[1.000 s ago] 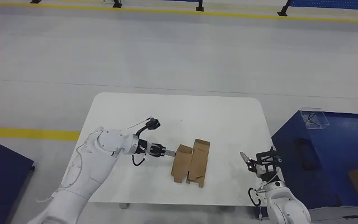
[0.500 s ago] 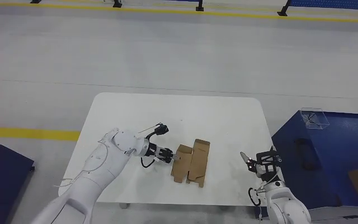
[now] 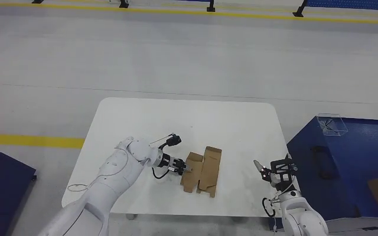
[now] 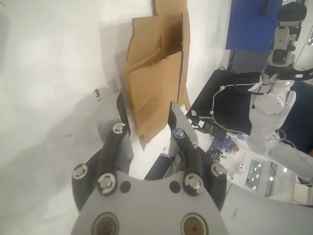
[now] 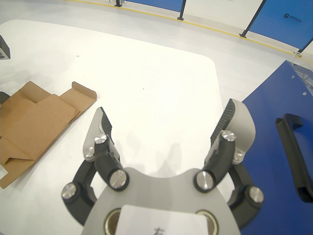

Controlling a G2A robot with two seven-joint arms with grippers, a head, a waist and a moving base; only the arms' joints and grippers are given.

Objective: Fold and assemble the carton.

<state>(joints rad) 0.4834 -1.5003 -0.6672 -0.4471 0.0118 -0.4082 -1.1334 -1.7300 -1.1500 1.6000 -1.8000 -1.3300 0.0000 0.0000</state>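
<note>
The carton [image 3: 201, 170] lies on the tabletop [image 3: 177, 118], its near end between the parted fingers of the left pincer [image 4: 146, 103]. The right pincer [image 5: 165, 105], also spread, hangs well apart.

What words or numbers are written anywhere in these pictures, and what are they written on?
carton: no words or numbers to be seen on it.
white panel behind the table: a company logo with a name; brand print, so not read out.
blue panel beside it: the same logo.
Nothing else is readable.
</note>
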